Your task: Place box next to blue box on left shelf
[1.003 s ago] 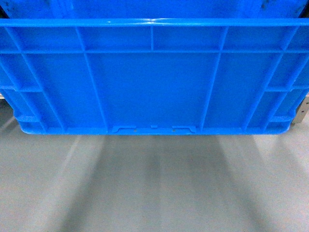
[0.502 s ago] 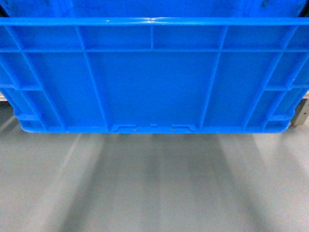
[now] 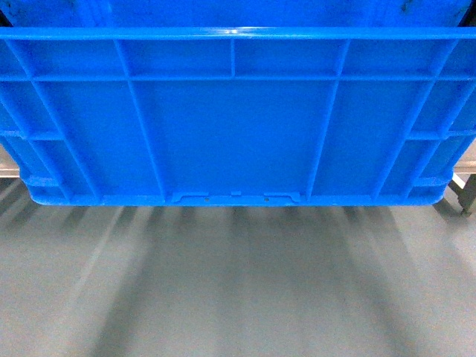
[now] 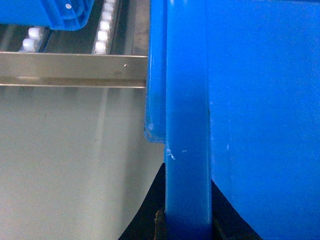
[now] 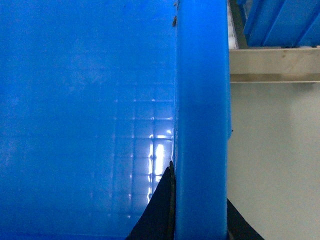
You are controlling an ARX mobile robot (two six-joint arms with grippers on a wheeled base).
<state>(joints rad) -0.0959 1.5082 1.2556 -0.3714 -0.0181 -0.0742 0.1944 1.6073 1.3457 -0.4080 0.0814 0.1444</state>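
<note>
Across the upper half of the head view, the blue crate [image 3: 234,119] is seen edge to edge, its ribbed wall facing the camera and its notched tab [image 3: 236,198] at the middle of the bottom edge, above grey floor [image 3: 238,290]. At the far right a steel leg [image 3: 465,195] of the roller rack is glimpsed.

At the upper left of the left wrist view, another blue crate [image 4: 55,12] is shown resting on white rollers [image 4: 102,35] behind the steel rail [image 4: 70,70] of the rack. Right of it the carried crate's rim [image 4: 187,125] runs vertically, flanked at the bottom edge by the dark left gripper [image 4: 187,225], closed on that rim.

Along the right wrist view, the crate's inner wall [image 5: 85,115] fills the left, the rim is clamped by the right gripper [image 5: 200,220], and the rack rail [image 5: 275,64] crosses the upper right.
</note>
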